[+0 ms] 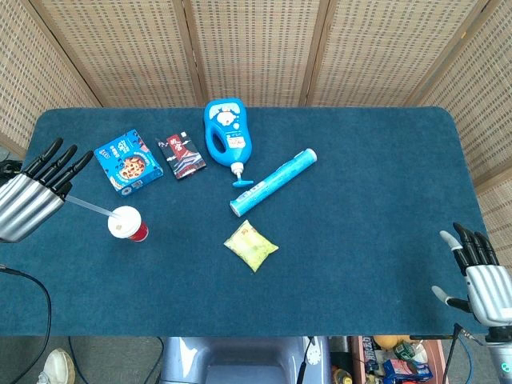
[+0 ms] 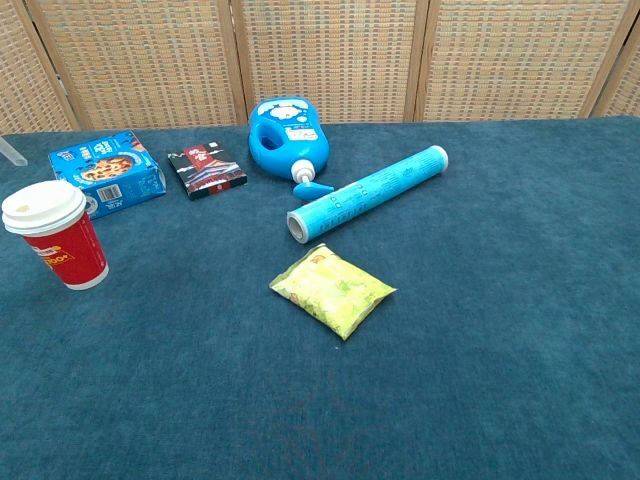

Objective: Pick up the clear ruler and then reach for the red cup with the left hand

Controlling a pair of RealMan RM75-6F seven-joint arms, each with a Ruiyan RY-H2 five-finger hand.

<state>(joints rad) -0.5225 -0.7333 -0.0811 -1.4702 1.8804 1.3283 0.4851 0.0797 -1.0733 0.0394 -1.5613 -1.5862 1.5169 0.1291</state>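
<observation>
At far left of the head view, the left hand [image 1: 30,200] grips the clear ruler [image 1: 90,206], whose long axis slants right and down toward the red cup [image 1: 126,224] on the desk [image 1: 360,200], the cup lying just right of the hand.

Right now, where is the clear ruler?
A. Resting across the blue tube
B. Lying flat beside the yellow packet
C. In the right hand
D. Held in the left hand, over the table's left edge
D: the head view shows the clear ruler sticking out from the left hand toward the red cup.
</observation>
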